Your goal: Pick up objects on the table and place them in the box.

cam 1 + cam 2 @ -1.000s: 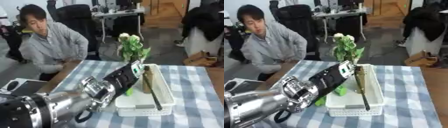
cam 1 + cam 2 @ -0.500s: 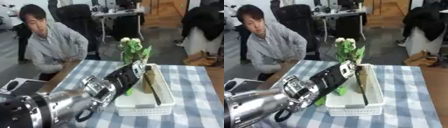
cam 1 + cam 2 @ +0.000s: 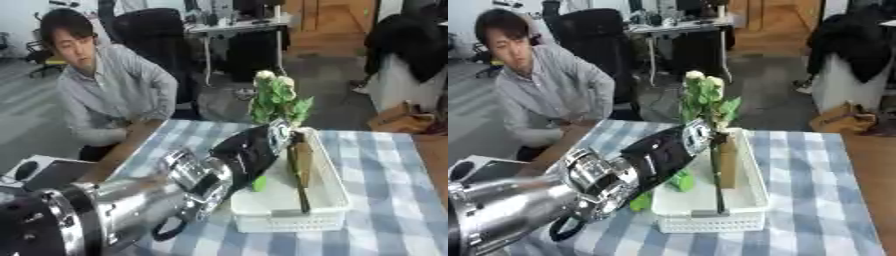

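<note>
A white slotted box (image 3: 293, 217) stands on the blue checked tablecloth (image 3: 389, 200). Inside it stands a brown paper-like piece (image 3: 728, 161), and a thin dark stick (image 3: 717, 192) reaches down into it from my hand. A bunch of white flowers with green leaves (image 3: 278, 100) rises over the box's far end. My left arm reaches in from the lower left across the box's left rim. My left hand (image 3: 280, 132) sits at the foot of the flowers. Two green pieces (image 3: 679, 181) lie, one inside the box near its left rim and one on the cloth beside it, under my forearm. My right hand does not show.
A dark flat device and a mouse (image 3: 26, 171) sit on a white surface at the lower left. The wooden table edge (image 3: 122, 152) runs along the left. Bare cloth stretches to the right of the box. A brown bag (image 3: 401, 116) is on the floor beyond.
The background has not noticeably shifted, so the camera stayed still. My left arm keeps about the same place over the box's far end, but the flowers have moved to the right.
</note>
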Action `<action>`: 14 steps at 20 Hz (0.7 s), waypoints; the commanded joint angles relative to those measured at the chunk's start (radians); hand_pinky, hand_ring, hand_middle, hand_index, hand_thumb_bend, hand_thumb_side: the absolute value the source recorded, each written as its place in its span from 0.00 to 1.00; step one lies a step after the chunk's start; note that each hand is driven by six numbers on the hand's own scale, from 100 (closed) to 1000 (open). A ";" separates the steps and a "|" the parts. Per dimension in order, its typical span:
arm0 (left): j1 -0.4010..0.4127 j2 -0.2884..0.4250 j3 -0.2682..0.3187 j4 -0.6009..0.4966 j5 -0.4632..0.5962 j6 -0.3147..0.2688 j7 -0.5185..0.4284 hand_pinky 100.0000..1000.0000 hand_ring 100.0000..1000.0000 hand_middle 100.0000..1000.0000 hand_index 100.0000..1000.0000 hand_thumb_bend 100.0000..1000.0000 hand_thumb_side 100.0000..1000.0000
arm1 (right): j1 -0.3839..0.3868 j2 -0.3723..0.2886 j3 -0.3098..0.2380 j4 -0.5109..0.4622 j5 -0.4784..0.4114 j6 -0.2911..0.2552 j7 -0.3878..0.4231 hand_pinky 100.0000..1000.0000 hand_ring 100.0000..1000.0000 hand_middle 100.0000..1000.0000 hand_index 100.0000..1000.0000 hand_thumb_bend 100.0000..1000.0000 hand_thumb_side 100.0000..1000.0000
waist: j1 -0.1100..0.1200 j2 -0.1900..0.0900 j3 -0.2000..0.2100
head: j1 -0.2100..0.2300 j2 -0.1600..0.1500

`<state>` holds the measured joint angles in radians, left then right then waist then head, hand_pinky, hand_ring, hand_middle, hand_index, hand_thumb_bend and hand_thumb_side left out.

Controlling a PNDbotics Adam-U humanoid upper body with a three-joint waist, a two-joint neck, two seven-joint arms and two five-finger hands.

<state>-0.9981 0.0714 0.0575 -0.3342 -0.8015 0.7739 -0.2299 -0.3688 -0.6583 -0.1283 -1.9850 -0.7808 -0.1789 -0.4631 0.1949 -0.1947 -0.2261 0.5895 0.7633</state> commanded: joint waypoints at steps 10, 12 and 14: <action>-0.053 0.054 0.010 -0.012 -0.198 -0.003 -0.100 0.97 1.00 1.00 1.00 0.00 0.85 | -0.005 -0.020 -0.001 -0.015 -0.004 -0.007 0.000 0.76 0.72 0.61 0.62 0.00 0.17 | 0.000 0.002 0.010 | -0.012 0.007; -0.062 0.057 0.011 -0.015 -0.225 -0.005 -0.111 0.98 1.00 1.00 1.00 0.00 0.85 | -0.002 -0.020 -0.003 -0.015 -0.003 -0.008 -0.001 0.76 0.72 0.61 0.62 0.00 0.17 | -0.002 0.002 0.012 | -0.020 0.007; -0.074 0.063 0.015 -0.019 -0.249 -0.008 -0.123 0.98 1.00 1.00 1.00 0.00 0.86 | 0.002 -0.020 -0.003 -0.015 -0.002 -0.009 -0.001 0.76 0.72 0.61 0.62 0.00 0.17 | -0.003 0.001 0.015 | -0.027 0.007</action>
<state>-1.0410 0.0907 0.0657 -0.3323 -1.0309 0.7630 -0.3404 -0.3571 -0.6583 -0.1283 -1.9850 -0.7810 -0.1840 -0.4657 0.1949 -0.1947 -0.2142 0.5672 0.7635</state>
